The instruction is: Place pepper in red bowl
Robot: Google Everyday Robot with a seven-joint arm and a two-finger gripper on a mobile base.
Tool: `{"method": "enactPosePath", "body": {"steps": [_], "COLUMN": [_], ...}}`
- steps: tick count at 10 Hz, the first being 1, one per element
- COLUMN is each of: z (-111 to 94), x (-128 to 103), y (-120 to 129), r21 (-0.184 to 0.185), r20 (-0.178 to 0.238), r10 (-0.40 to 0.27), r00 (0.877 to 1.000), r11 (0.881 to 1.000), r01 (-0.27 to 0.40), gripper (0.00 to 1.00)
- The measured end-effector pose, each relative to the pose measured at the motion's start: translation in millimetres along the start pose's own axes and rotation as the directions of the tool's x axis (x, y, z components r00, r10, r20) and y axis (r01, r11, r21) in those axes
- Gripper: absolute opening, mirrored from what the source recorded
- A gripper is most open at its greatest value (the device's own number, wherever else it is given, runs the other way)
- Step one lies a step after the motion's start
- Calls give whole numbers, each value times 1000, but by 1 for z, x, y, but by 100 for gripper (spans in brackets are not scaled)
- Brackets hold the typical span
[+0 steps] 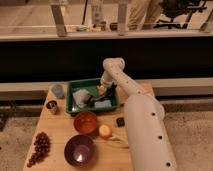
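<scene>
My gripper (106,93) is down inside the green bin (72,85) at the back of the table, over its right half. The arm (142,130) reaches to it from the lower right. The pepper shows as a separate thing; it is at my gripper's fingers among the bin's contents. The red bowl (86,123) stands in front of the bin, near the middle of the table, with nothing showing inside it.
In the bin lie pale grey items (80,96) and a dark utensil. A purple bowl (79,149) stands in front of the red bowl, a round yellow fruit (104,131) to its right. Grapes (40,147), a metal cup (51,106), a grey object (58,90) and a small black block (120,121) also lie on the table.
</scene>
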Motion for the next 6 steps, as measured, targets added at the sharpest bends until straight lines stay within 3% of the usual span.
{"method": "enactPosePath", "body": {"steps": [4, 6], "z": [8, 7], "x": [2, 1], "y": [0, 2], "r21": [-14, -17], "r20": [-5, -8], "r10": [-4, -8], "r00": [1000, 1000], "r11": [1000, 1000], "r01": [4, 7], "gripper": [28, 11]}}
